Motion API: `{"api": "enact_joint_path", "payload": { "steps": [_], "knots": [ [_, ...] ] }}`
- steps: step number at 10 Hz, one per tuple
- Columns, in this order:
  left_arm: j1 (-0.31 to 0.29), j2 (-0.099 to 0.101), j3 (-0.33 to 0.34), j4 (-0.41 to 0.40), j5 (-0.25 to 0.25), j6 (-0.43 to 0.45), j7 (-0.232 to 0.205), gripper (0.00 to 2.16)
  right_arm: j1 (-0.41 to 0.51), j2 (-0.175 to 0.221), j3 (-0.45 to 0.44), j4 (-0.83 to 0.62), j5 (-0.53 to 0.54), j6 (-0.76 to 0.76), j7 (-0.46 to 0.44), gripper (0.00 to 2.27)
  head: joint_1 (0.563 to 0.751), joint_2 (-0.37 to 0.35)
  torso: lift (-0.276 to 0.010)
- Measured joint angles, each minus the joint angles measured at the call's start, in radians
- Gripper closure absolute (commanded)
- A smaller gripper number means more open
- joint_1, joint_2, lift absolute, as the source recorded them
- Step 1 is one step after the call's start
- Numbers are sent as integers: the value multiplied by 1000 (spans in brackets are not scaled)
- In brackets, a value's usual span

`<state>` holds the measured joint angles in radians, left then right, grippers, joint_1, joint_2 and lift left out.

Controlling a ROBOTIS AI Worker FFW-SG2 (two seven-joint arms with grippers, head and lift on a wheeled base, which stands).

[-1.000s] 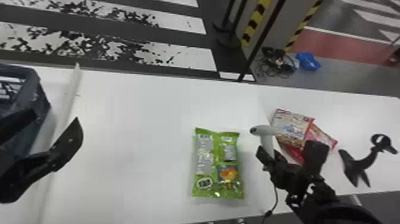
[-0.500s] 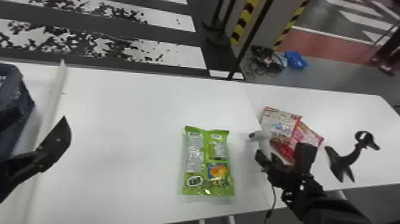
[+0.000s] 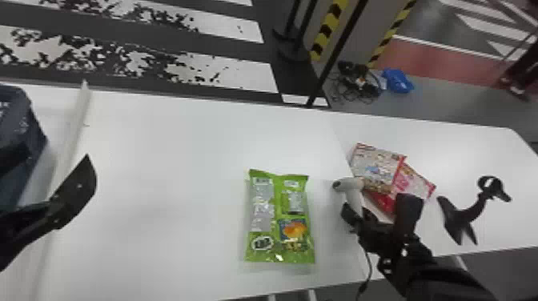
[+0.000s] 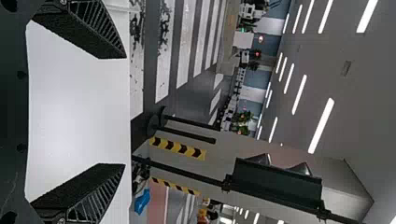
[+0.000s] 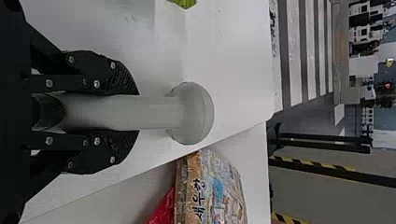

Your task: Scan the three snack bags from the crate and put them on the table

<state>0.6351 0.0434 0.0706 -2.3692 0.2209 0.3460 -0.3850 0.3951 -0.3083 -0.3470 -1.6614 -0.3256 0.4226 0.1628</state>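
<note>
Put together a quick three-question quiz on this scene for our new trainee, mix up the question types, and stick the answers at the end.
1. Multiple choice: what is the right gripper holding?
A) the crate
B) the scanner
C) the black stand

2. True or false: the left gripper is open, with nothing between its fingers.

3. Fill in the blank: the snack bag that lies apart from the overlapping bags on the table is mostly ____ in colour.

Key: 1. B; 2. True; 3. green
</note>
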Motion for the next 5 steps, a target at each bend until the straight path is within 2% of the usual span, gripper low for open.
{"api": "enact_joint_path", "payload": {
  "steps": [1, 3, 5],
  "knots": [
    [0, 1, 0, 0, 0, 0, 0, 33, -1, 0, 0, 1, -1, -4, 5, -2, 695, -350, -94],
    [0, 0, 0, -3, 0, 0, -1, 33, 13, 1, -13, -38, -8, -17, 6, 39, 695, -350, -94],
    [1, 0, 0, -4, -1, 0, -1, 33, 84, 4, -45, -192, -42, -21, 16, 53, 695, -350, -94]
  ]
}}
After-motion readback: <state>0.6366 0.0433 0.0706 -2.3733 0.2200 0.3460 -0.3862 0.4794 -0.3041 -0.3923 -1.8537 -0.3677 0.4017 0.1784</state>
